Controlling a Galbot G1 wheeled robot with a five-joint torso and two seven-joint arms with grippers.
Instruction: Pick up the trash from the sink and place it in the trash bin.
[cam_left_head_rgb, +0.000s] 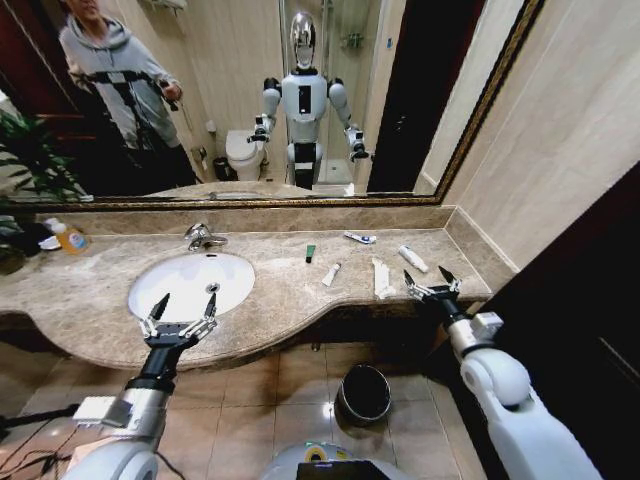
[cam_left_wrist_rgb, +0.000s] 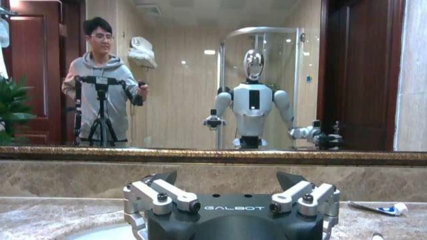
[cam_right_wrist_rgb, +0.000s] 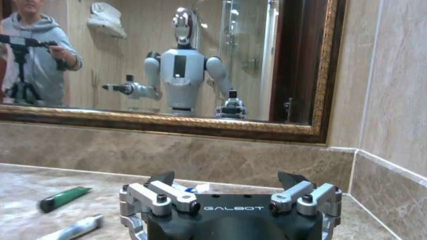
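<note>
Here, beige marble countertop, mirror behind, tiled floor below.

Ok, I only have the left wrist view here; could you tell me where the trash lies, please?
Observer: On the countertop, right of the sink: a green piece, a blue-and-white packet, a wrapper strip, and two white tubes.
Operator: Where is the trash bin?
Observer: The trash bin stands on the floor below the counter's front edge.
Operator: And the grippers?
Observer: The right gripper hovers open at the counter's right end, the left gripper open over the sink's front rim.
</note>
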